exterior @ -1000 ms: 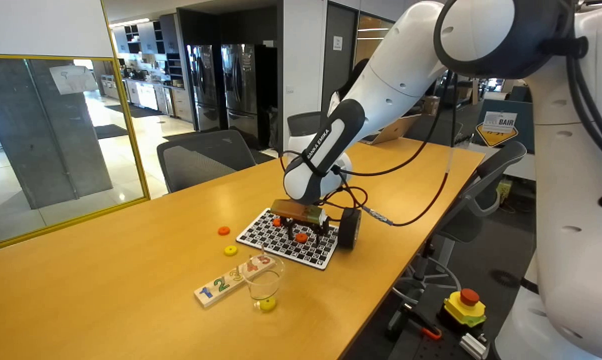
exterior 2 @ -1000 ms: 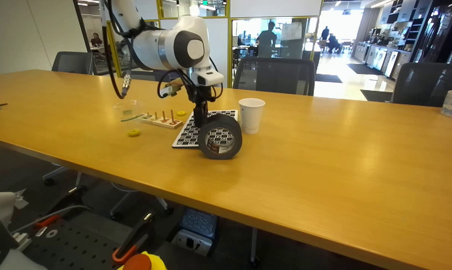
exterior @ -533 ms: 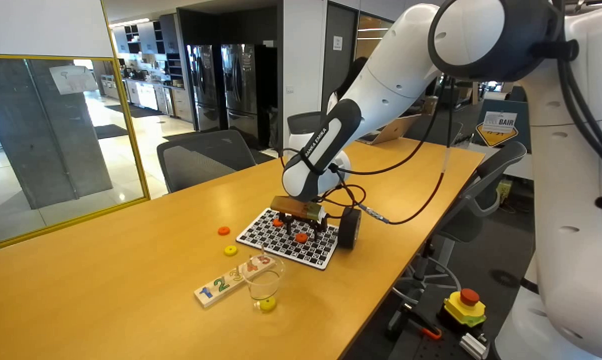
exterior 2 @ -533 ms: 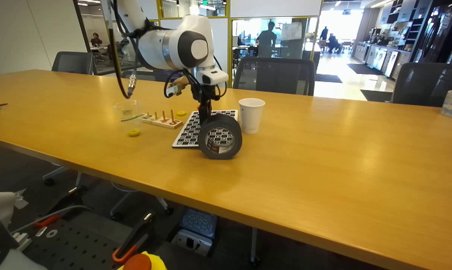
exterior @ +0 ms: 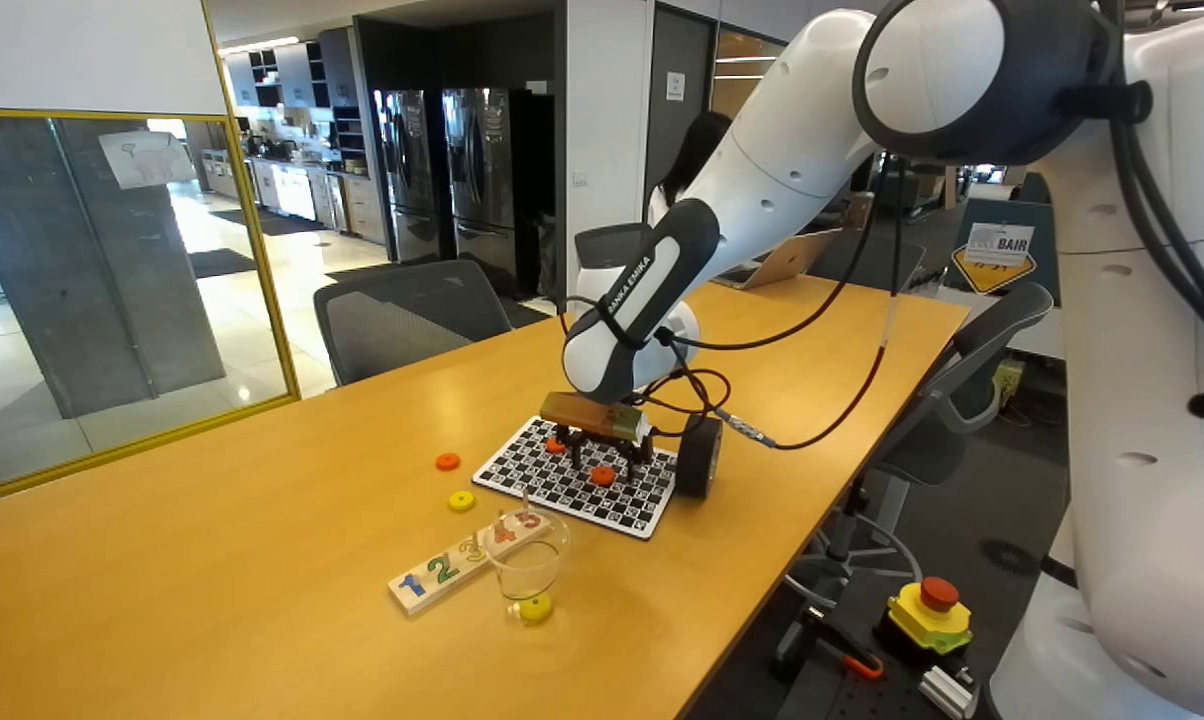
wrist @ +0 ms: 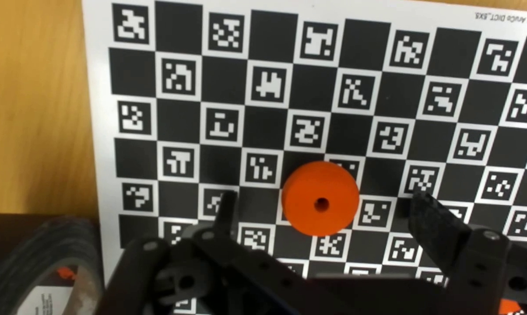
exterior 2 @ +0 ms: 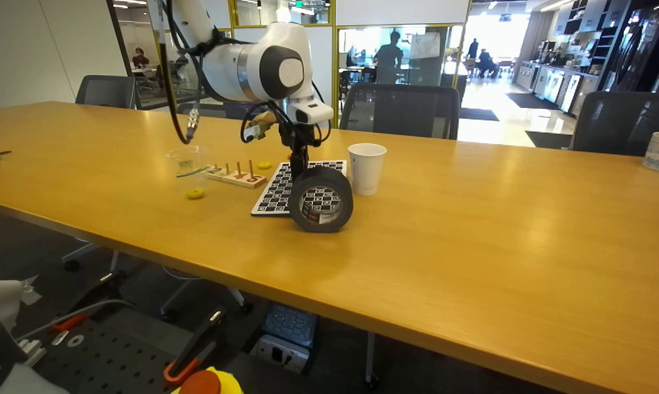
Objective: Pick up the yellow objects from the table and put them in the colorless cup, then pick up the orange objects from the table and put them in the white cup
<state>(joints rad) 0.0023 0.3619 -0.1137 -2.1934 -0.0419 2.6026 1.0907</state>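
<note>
Fingers (wrist: 436,232) stand spread wide, one either side of an orange disc (wrist: 320,188) lying on the checkered board (wrist: 222,127). In an exterior view, another orange disc (exterior: 447,461) and a yellow disc (exterior: 461,501) lie on the bench (exterior: 262,560). A further yellow disc (exterior: 535,608) shows at the colorless cup (exterior: 534,576); inside or beside, cannot tell. The white cup (exterior 2: 366,169) stands upright near the board.

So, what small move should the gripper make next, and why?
Probably ease straight down over the orange disc: in the wrist view it appears roughly centred between the open jaws of the gripper. That would jump the task's order, though: a yellow disc lies on the table.
</note>
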